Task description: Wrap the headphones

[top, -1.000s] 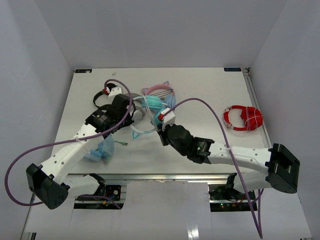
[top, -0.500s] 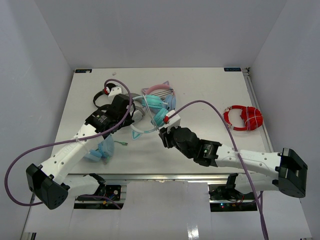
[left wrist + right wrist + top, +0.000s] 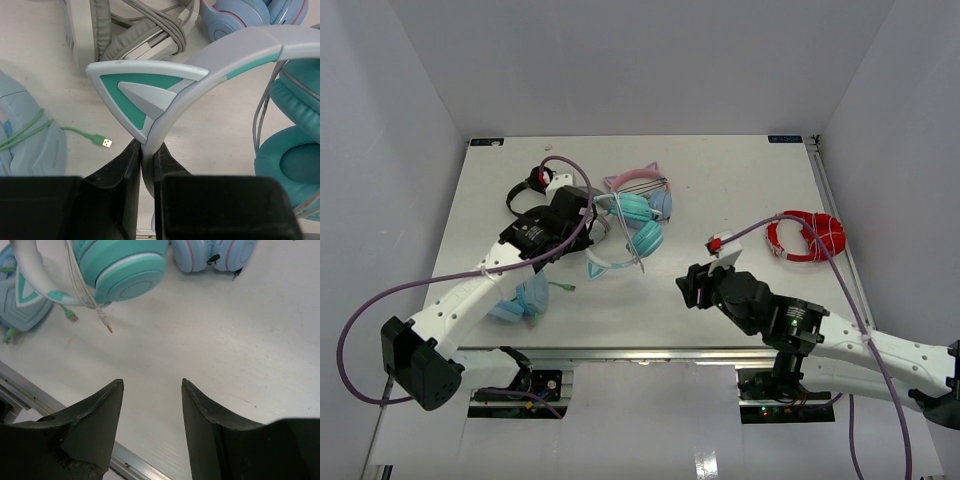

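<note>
The headphones [image 3: 636, 224] have turquoise ear cups, a white headband and teal cat ears, and are held up above the table's middle. My left gripper [image 3: 582, 216] is shut on the white headband [image 3: 240, 54] right beside a teal cat ear [image 3: 136, 93]; a teal cup [image 3: 295, 167] shows to the right. The thin white cable hangs over a cup [image 3: 125, 265], and its jack plug [image 3: 106, 325] dangles loose above the table. My right gripper [image 3: 694, 286] is open and empty, over bare table to the near right of the headphones, also seen in the right wrist view [image 3: 151, 386].
A blue-cupped pair with a pink cat-ear band [image 3: 650, 188] lies just behind. Grey headphones [image 3: 145, 30] and a black pair [image 3: 525, 190] lie at the left. A light-blue pair [image 3: 520, 298] with a green USB cable [image 3: 106, 143] lies near the front left. A red pair wrapped with its cable lies at the right.
My right gripper has pulled back from the headphones toward the near right and is open and empty. The left gripper keeps its hold on the headband and has shifted slightly farther.
</note>
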